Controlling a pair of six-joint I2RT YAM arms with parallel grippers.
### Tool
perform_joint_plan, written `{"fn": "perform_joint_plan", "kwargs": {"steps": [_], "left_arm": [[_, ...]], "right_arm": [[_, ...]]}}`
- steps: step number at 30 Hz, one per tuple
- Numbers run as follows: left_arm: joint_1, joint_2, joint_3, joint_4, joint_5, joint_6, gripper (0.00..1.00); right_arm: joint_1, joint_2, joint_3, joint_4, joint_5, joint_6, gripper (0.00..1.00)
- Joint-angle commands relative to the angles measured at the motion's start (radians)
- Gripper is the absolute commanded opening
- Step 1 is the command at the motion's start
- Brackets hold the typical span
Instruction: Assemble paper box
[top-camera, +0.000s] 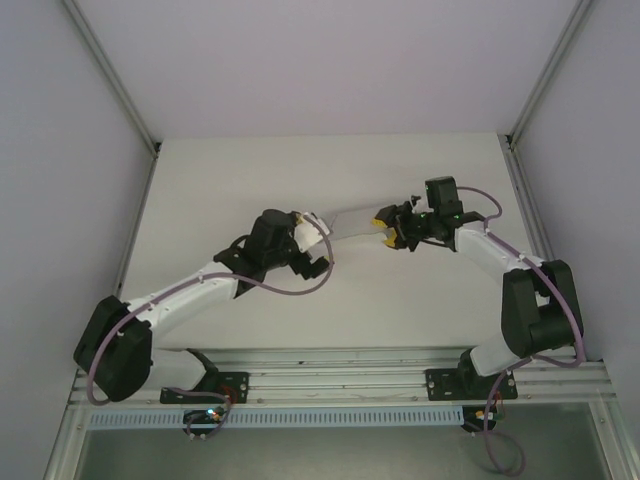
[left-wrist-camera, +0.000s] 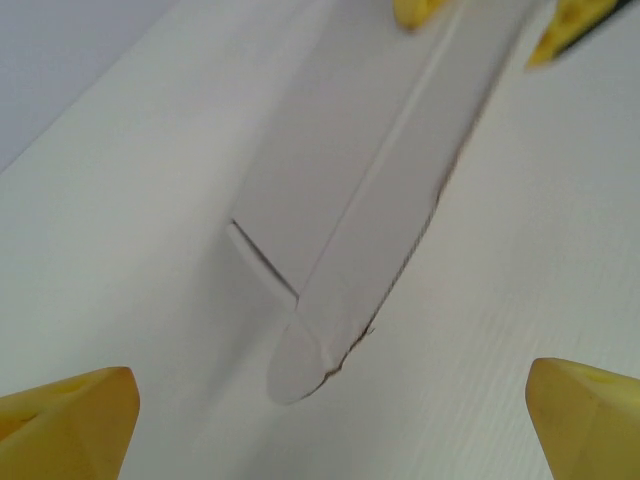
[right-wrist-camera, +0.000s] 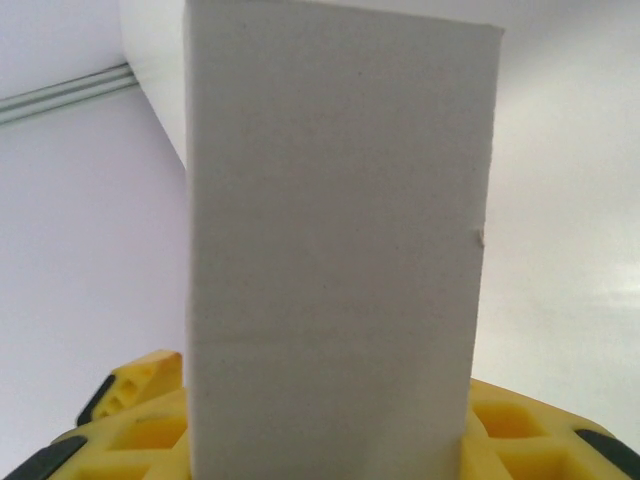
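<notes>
Left gripper (left-wrist-camera: 330, 405) stands wide open; my wrist view there shows the box's (left-wrist-camera: 370, 200) rounded end just ahead of the jaws, untouched. Right gripper (top-camera: 388, 232) pinches the far end, blank card rising between its jaws.

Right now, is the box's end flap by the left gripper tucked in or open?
Open. The rounded flap sticks straight out past the end of the box, untucked; a side flap also stands out.
</notes>
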Motion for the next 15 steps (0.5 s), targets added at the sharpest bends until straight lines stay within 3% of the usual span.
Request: {"fn": "perform_joint_plan", "kwargs": {"steps": [1,5,9,15], "left_arm": [[-0.021,0.035,0.096,-0.151,-0.039,0.214,1.0],[-0.053,0.094,0.157,-0.234,-0.057,0.265,1.0],[-0.057,0.12,0.141,-0.148,-0.105,0.272,1.0],[-0.058,0.158,0.174,-0.118,-0.073,0.285,1.0]], "right_arm": [[0.003,0.01,0.001,-0.061,-0.157,0.121,0.32],[0.002,0.014,-0.003,-0.02,-0.209,0.184,0.3],[0.002,-0.007,0.016,-0.075,-0.213,0.173,0.29],[0.003,-0.043,-0.008,-0.046,-0.233,0.226,0.31]]}}
